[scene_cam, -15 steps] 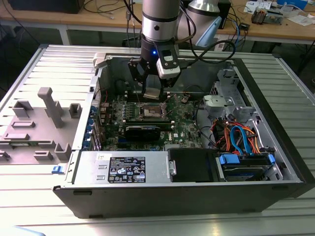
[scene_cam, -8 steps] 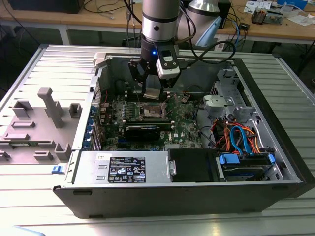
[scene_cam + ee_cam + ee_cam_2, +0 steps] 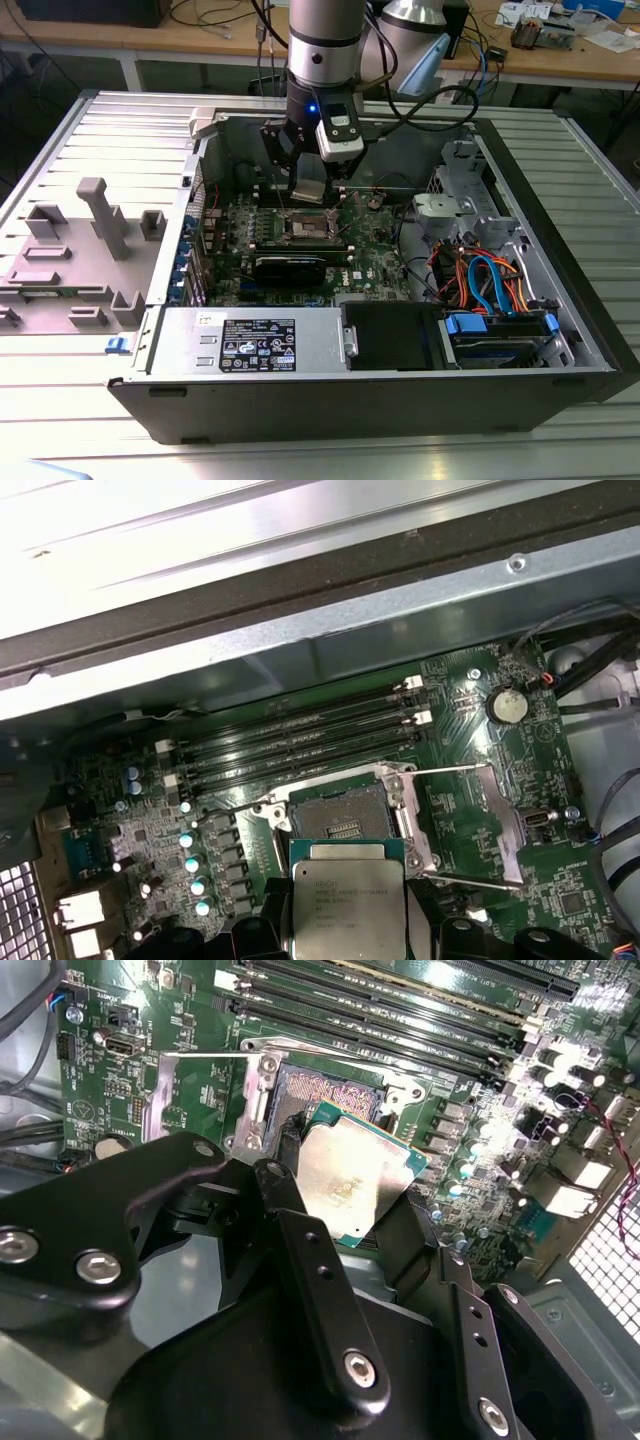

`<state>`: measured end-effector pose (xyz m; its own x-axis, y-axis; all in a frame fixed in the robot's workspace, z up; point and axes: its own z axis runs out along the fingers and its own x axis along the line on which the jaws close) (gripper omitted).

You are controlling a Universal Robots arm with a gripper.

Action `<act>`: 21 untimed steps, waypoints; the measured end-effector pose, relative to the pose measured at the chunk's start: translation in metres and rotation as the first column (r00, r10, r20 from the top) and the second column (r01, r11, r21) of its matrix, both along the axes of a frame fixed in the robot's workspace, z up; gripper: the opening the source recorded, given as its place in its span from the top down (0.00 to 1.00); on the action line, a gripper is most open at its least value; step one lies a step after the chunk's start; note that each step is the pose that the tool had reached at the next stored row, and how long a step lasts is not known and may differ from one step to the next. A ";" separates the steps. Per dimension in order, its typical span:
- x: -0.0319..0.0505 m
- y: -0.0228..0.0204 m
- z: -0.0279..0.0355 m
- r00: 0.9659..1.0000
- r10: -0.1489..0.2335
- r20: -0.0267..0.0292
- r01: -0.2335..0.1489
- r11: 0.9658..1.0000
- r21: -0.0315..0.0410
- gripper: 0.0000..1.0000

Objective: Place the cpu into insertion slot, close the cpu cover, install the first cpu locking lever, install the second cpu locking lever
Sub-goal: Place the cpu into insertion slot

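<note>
The cpu (image 3: 350,1185) between the fingers (image 3: 290,1150)

Cpu (image 3: 309,191) in jaws, just abv insertion slot (image 3: 306,228), inside open PC case (image 3: 330,405).

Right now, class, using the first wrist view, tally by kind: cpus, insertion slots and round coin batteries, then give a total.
cpu: 1
insertion slot: 1
coin battery: 1
Total: 3

You count: 1 cpu (image 3: 347,900) | 1 slot (image 3: 340,820) | 1 cover (image 3: 160,1100) | 1 gripper (image 3: 345,1180) | 4 memory slots (image 3: 300,725) | 1 coin cell (image 3: 507,705)
</note>
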<state>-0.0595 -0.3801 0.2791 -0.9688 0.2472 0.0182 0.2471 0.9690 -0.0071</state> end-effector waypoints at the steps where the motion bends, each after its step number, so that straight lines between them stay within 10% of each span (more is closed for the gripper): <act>1: 0.0000 0.0000 -0.0001 1.000 -0.002 0.000 0.002 1.000 0.000 0.45; 21: 0.0000 0.0000 -0.0017 0.999 -0.051 0.000 0.051 0.999 0.000 0.45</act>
